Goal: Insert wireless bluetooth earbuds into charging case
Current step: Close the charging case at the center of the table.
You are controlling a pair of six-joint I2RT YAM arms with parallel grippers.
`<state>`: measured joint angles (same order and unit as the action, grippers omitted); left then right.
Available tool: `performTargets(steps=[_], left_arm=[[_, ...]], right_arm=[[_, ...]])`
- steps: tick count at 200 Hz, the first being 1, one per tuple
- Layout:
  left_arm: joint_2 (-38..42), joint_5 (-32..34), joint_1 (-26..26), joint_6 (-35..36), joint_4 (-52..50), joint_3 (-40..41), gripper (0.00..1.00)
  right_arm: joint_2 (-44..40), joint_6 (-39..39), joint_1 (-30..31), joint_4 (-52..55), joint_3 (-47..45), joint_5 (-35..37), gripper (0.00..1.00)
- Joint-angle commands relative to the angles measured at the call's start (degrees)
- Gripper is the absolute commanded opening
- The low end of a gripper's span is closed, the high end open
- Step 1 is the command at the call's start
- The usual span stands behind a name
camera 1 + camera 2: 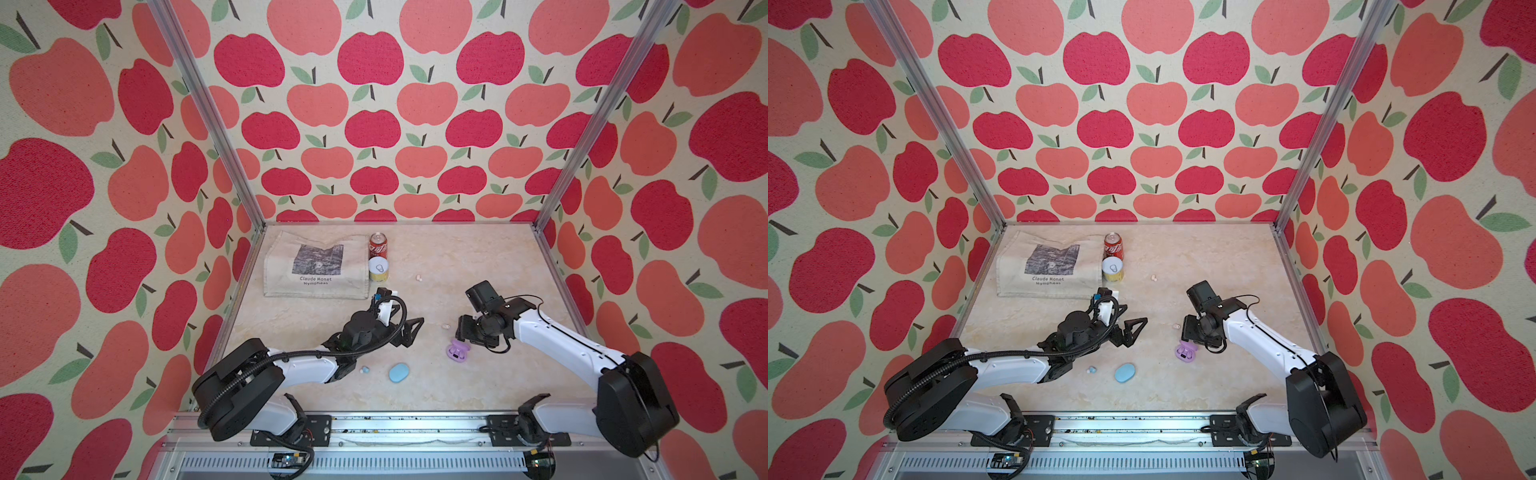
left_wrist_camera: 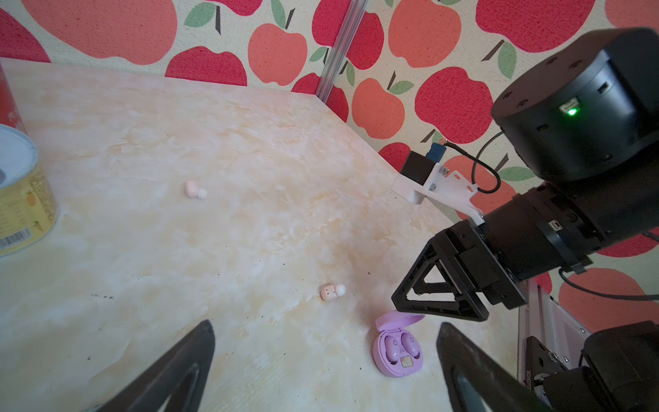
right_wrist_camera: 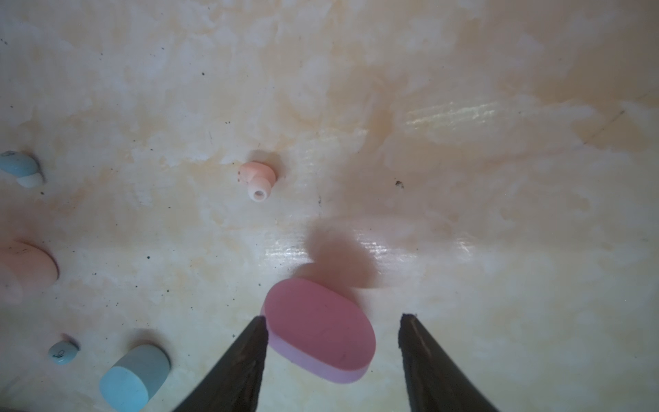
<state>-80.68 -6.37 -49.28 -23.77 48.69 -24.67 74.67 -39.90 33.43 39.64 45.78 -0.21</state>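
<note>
while the left gripper (image 2: 325,325) gaped wide and empty, the right gripper (image 3: 333,319), half open and gripping nothing, straddled the raised lid (image 3: 321,331) of the purple case (image 2: 378,355) holding both purple earbuds (image 2: 410,344), where an off-centre push could have skidded the light case into the nearby pink earbud (image 2: 332,291).

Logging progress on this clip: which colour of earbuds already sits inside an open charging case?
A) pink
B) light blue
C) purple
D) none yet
C: in the left wrist view the purple case stands open with two purple earbuds seated in it, while a pink earbud lies loose on the table.
</note>
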Motion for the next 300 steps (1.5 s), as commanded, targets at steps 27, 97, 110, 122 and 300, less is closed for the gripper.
performTargets(steps=[27, 97, 110, 122, 300], left_arm=[[-0.63, 0.83, -0.04, -0.56, 1.06, 0.23, 0.99], [-1.02, 0.50, -0.10, -0.45, 0.55, -0.24, 0.99], [-1.39, 0.31, -0.20, -0.37, 0.71, -0.42, 0.99], [-1.65, 0.16, -0.21, -0.33, 0.51, -0.64, 0.99], [-2.37, -1.01, -0.16, 0.04, 0.11, -1.26, 0.99]], right_arm=[[-1.01, -0.41, 2.80, 1.69, -2.32, 0.71, 0.63], [-5.32, 1.40, 2.70, 2.39, 0.90, 3.47, 0.65], [-6.26, 2.21, 2.07, 2.58, 1.46, 5.27, 0.66], [-6.61, 2.94, 0.95, 2.70, 1.77, 6.40, 0.66], [-0.50, 2.76, 2.02, 0.59, -4.04, 4.13, 0.62]])
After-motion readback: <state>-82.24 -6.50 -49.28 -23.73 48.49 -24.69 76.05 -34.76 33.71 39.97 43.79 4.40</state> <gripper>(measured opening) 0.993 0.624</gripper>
